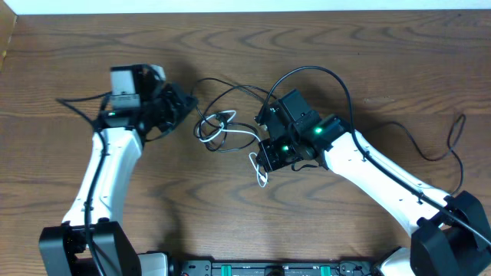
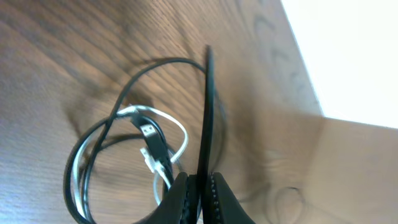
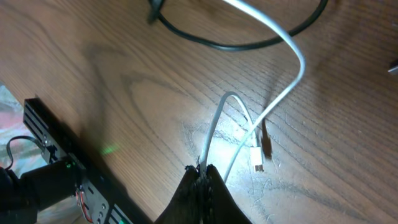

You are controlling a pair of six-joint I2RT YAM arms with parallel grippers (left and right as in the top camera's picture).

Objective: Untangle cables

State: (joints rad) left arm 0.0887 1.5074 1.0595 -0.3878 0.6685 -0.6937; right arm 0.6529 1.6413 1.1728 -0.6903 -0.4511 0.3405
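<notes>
Overhead view: wood-grain table (image 1: 245, 46); cables lie in a loose knot near its middle, between the two arms. Left gripper (image 2: 200, 182): fingers pressed together on a black cable (image 2: 208, 112) that runs straight away from the tips, beside coiled black and white loops on the wood. Right gripper (image 3: 203, 171): fingers clamped on the white cable (image 3: 297, 68), which bends away and back; white plug (image 3: 258, 163) hangs in the air just beside. Black cord (image 3: 217, 43) arcs beyond it
</notes>
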